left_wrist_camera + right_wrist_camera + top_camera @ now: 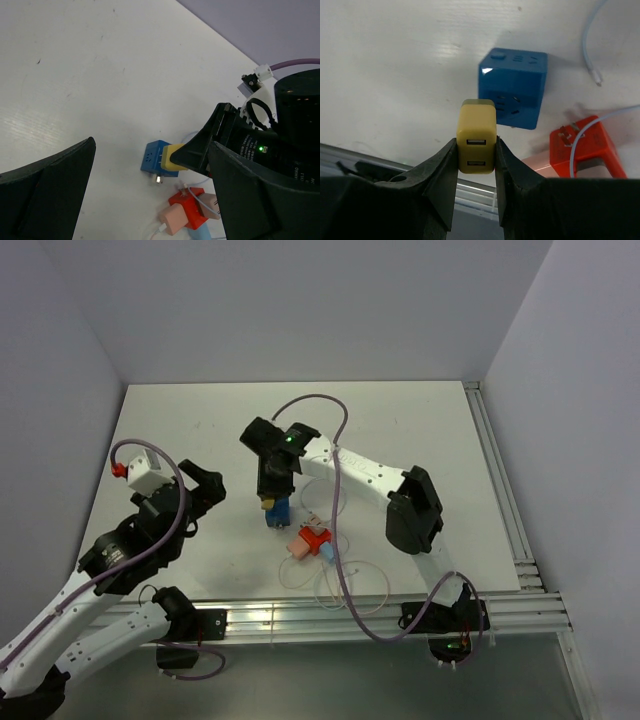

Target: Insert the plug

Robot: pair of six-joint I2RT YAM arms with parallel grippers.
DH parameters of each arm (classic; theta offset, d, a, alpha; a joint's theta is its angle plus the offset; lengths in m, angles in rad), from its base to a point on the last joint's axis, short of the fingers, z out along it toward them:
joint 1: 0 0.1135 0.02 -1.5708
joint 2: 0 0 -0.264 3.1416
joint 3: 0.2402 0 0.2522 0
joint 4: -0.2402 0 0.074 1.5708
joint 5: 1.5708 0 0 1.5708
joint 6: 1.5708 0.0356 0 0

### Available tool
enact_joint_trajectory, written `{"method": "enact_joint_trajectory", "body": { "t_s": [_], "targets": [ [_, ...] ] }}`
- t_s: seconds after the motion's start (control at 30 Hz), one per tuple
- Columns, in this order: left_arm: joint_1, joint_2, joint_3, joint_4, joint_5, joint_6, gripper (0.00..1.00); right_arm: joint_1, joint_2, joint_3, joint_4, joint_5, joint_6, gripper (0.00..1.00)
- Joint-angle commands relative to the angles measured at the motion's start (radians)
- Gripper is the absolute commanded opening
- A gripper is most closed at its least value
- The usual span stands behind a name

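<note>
Right wrist view: the yellow plug (476, 142) is pinched between the two black fingers (444, 172) of the right gripper (476, 156), whose jaws are clamped on its sides, its end with two USB ports facing the camera; directly beyond it sits the blue socket cube (514, 87) on the white table (200, 430), a face with slots turned up toward the plug. From the left wrist view the plug's metal prongs (162, 160) cannot be seen; the plug is still held off the cube. On the top external view this pair lies near the table's middle, under the right arm's wrist. Just beside the cube, on the near side, is a red adapter (585, 150) with a thin white cable (590, 45) running to it; a pink block (172, 220) touches the red one, and a small light-blue piece (328, 550) lies against them. Loops of white cable spread on the table toward the near edge. The left gripper (207, 502) hangs well apart over the table's left side, jaws spread wide and grasping nothing.
</note>
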Motion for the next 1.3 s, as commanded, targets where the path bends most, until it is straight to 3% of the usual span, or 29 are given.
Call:
{"method": "enact_joint_trajectory", "body": {
  "t_s": [0.0,0.77,1.27],
  "targets": [
    [0.004,-0.025,-0.025,0.001,0.002,0.012,1.0,0.021,-0.006,0.037,-0.101,0.098,0.088,0.0],
    [0.002,-0.134,-0.068,0.047,0.098,0.091,0.99,0.036,0.071,0.066,-0.117,0.192,0.167,0.0],
    [0.004,-0.142,-0.07,0.059,0.117,0.097,1.0,0.042,-0.029,0.032,-0.098,0.217,0.162,0.0]
  ]
}}
